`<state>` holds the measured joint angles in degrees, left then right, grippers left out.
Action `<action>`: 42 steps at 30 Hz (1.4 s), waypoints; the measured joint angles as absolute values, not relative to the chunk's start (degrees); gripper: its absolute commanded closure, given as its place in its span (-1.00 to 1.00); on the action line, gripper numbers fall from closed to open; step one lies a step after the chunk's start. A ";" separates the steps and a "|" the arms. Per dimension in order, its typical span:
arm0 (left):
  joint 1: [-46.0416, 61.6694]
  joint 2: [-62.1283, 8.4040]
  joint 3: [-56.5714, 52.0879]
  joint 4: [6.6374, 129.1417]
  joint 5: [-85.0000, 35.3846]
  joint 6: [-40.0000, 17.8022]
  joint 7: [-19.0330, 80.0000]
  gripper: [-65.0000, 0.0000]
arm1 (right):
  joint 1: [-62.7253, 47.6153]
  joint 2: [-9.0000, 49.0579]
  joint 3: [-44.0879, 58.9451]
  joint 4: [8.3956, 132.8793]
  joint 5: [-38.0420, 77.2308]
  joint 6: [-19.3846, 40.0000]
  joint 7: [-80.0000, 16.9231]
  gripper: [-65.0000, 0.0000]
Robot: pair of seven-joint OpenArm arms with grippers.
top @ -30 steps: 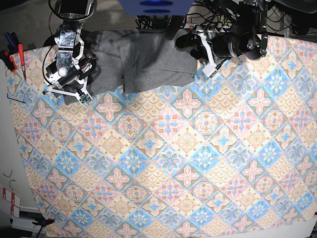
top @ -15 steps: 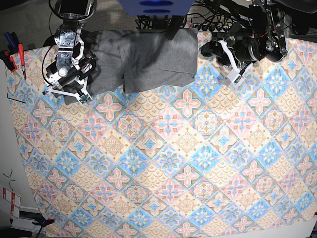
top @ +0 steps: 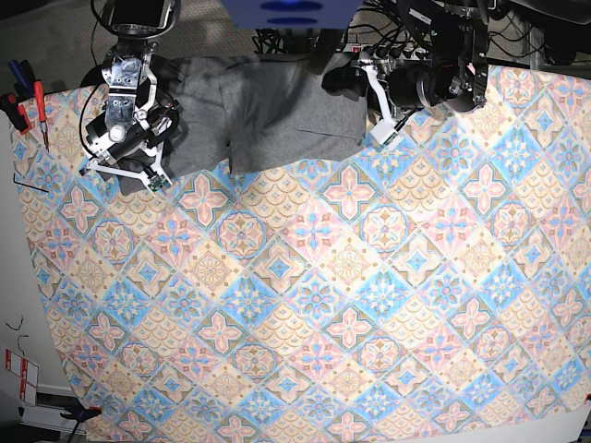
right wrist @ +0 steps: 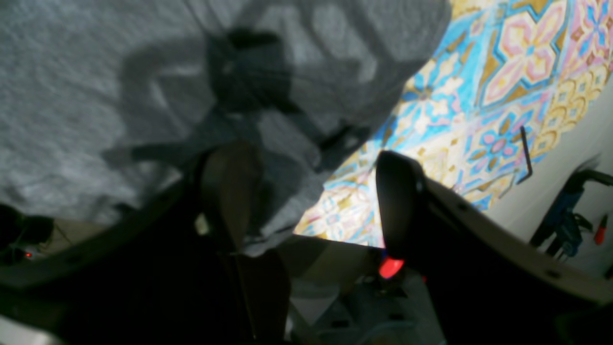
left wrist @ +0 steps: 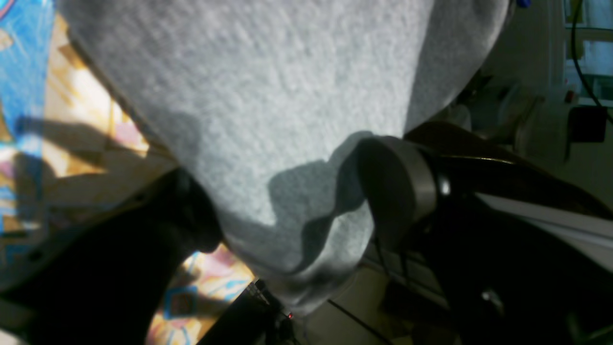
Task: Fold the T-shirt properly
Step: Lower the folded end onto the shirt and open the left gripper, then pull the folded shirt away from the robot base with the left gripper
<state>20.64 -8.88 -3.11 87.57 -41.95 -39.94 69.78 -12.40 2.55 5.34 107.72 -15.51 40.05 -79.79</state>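
Note:
The grey T-shirt (top: 268, 111) lies crumpled at the table's far edge, part of it hanging over. My left gripper (top: 358, 92) is at the shirt's right edge. In the left wrist view the left gripper (left wrist: 287, 201) is open, with the T-shirt (left wrist: 268, 72) lying unpinched between the jaws. My right gripper (top: 138, 171) is at the shirt's left lower corner. In the right wrist view the right gripper (right wrist: 311, 191) is open, one finger (right wrist: 230, 191) over the T-shirt (right wrist: 96, 96) and the other over the cloth.
The diamond-patterned tablecloth (top: 314, 295) covers the table. Red and blue handled tools (top: 23, 101) lie at the left edge, with a black hex key (right wrist: 524, 153) near them. Cables and the robot base crowd the far edge behind the shirt.
My left arm swung right, away from the shirt, then came back to the shirt's right edge. The right arm and the shirt have not moved.

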 measured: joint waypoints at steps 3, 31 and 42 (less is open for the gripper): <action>20.56 -8.40 -3.11 87.46 -41.82 -39.92 69.58 -0.36 | -12.51 2.50 5.34 107.72 -15.44 40.05 -79.77 -0.24; -9.30 -5.78 2.02 72.10 -39.88 -39.70 71.09 0.96 | -12.01 2.26 13.19 107.74 -15.68 40.05 -80.01 -0.24; -7.90 -14.81 -4.10 72.05 -40.32 -39.70 69.04 0.96 | -11.92 -1.06 16.95 107.72 -14.74 40.05 -79.79 -0.25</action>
<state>-7.90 -14.81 -4.10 72.05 -40.32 -39.70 69.04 -11.92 -1.06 16.95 107.72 -14.74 40.05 -79.79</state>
